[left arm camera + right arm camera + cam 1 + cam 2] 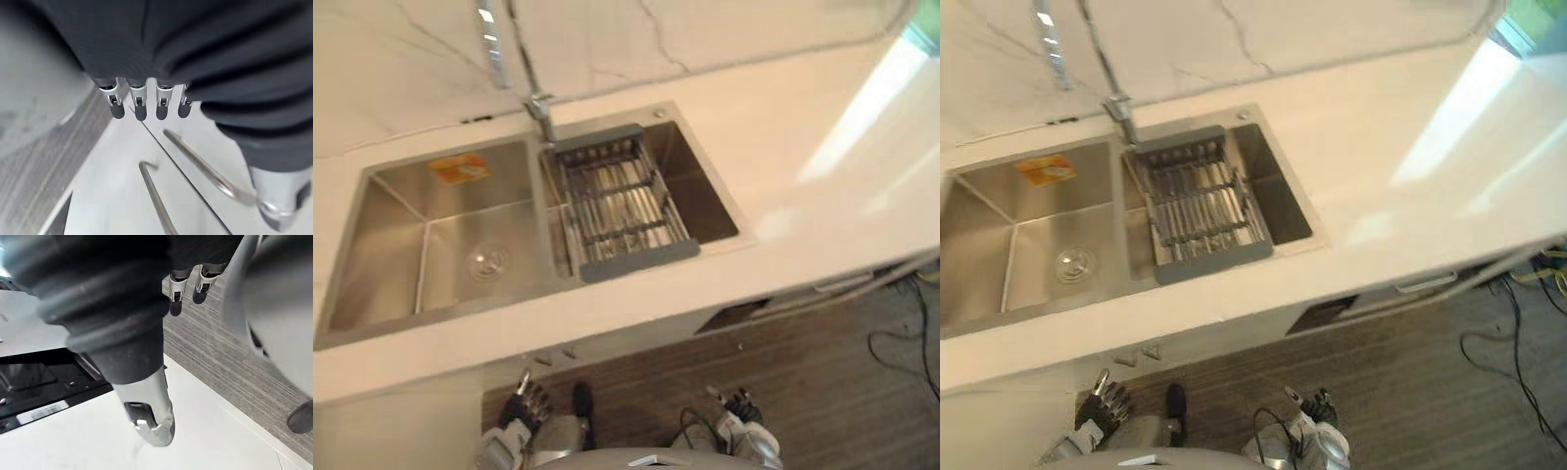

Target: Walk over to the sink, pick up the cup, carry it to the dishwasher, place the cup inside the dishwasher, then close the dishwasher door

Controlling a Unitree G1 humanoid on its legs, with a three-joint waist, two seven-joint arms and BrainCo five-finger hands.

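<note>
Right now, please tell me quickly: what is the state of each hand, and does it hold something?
Left hand: open, fingers relaxed, holding nothing.
Right hand: open, holding nothing.

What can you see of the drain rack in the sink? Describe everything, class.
The drain rack is a rectangular basket of thin metal bars with grey end pieces. It lies in the left part of the right basin of the steel sink, its ends on the back and front rims, by the tap. It holds nothing visible.
</note>
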